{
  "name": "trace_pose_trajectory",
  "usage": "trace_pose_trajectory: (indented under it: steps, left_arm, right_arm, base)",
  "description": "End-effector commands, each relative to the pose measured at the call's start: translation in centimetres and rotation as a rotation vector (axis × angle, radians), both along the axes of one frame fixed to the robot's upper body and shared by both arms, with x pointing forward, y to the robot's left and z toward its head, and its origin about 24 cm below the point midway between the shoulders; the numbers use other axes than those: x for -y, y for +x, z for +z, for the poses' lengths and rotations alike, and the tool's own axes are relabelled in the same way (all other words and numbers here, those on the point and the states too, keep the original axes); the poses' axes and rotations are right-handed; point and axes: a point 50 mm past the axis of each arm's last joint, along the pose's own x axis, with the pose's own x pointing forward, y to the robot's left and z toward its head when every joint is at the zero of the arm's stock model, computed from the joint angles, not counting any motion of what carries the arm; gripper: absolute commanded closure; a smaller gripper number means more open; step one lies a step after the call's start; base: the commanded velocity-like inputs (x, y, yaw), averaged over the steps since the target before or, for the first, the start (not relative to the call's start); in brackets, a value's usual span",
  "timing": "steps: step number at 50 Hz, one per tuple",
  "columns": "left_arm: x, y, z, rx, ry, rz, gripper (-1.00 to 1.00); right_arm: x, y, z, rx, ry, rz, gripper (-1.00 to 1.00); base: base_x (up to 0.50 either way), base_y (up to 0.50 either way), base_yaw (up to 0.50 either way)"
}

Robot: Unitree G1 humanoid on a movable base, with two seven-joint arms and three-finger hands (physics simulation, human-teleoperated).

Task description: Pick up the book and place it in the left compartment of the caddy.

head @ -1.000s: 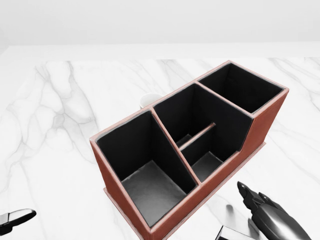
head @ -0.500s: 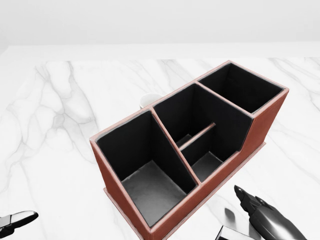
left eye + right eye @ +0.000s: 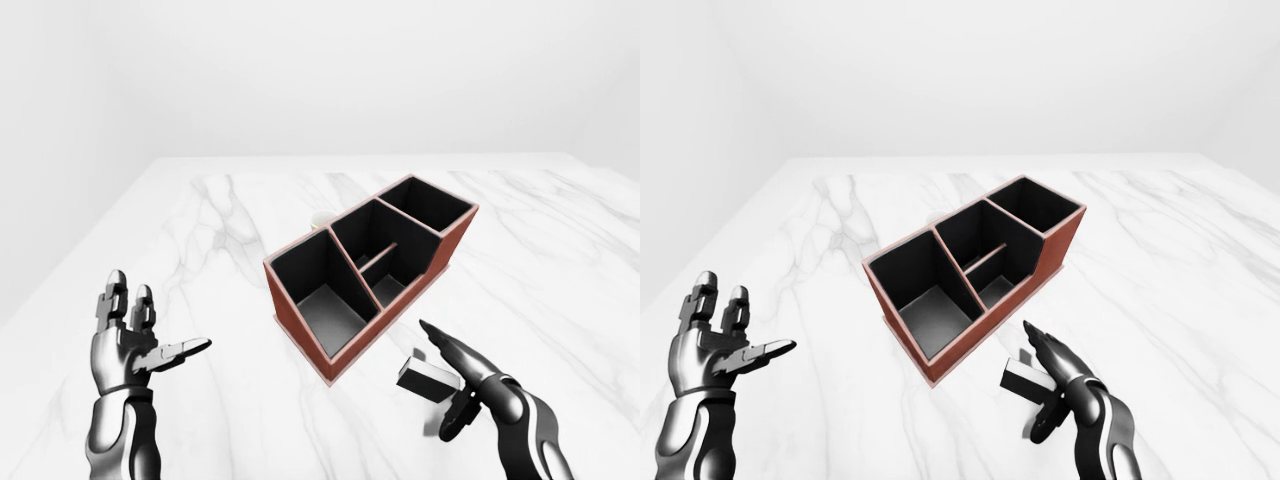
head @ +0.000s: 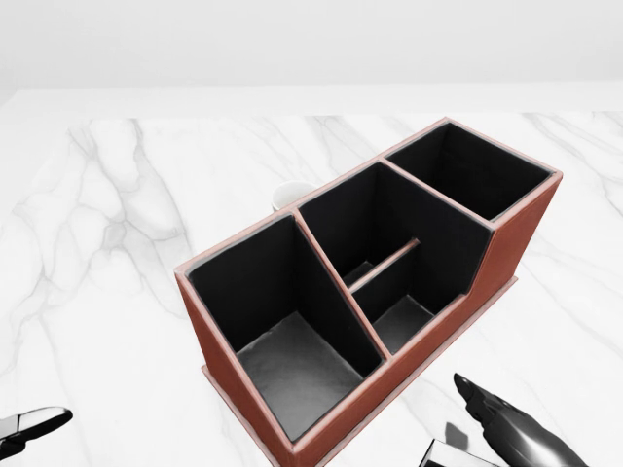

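Low and right of centre in the left-eye view, the book (image 3: 425, 373) lay small and stiff beside the caddy (image 3: 368, 271), the right hand (image 3: 462, 372) spread open over it, gripping nothing; its short edges looked best to pinch. Lower left, the left hand (image 3: 128, 340) stood open, empty. Head view: only the book's corner showed, bottom right. Right-eye view matched.

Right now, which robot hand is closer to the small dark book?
Right. The right hand reaches over the small dark book; the left hand hovers open to the left of the red-brown caddy.
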Motion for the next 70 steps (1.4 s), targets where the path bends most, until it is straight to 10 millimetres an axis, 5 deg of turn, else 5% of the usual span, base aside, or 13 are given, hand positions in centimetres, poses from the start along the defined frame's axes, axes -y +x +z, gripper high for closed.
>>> trace_pose_trajectory:
  steps: [1,11,12,13,14,39,53,70]
  left_arm:
    - [-0.1,0.1,0.1,0.000,0.003,0.005,-1.00]
    - [-0.2,0.2,-0.4,-0.017,-0.005,0.002,-1.00]
    - [-0.2,0.1,-0.4,-0.019,-0.006,0.002,-1.00]
    - [-0.2,0.1,-0.5,-0.023,-0.007,0.002,-1.00]
    - [-0.2,0.1,-0.6,-0.025,-0.008,0.002,-1.00]
    - [-0.2,-0.1,-0.8,-0.026,-0.019,-0.004,-1.00]
    - [-0.1,-0.3,-0.8,-0.026,-0.022,-0.005,-1.00]
    - [0.2,-0.1,-0.5,-0.015,-0.010,-0.009,-1.00]
  right_arm:
    - [0.0,0.2,-0.8,-0.032,0.019,0.004,-1.00]
    - [-0.2,0.2,-1.3,-0.056,0.034,0.015,-1.00]
    - [-0.3,0.2,-1.2,-0.052,0.034,0.019,-0.84]
    - [-0.3,0.3,-1.2,-0.047,0.035,0.021,-0.07]
    - [-0.4,0.3,-1.0,-0.040,0.040,0.022,1.00]
    - [-0.9,1.1,1.7,0.077,-0.024,0.052,1.00]
    - [-1.1,0.6,8.3,0.347,-0.191,0.032,1.00]
    - [-1.6,-0.5,13.9,0.588,-0.342,-0.032,1.00]
  base:
    - [0.00,0.00,0.00]
    - [0.00,0.00,0.00]
    - [0.00,0.00,0.00]
    - [0.00,0.00,0.00]
    - [0.00,0.00,0.00]
    - [0.00,0.00,0.00]
    - [0.00,0.00,0.00]
    - [0.00,0.00,0.00]
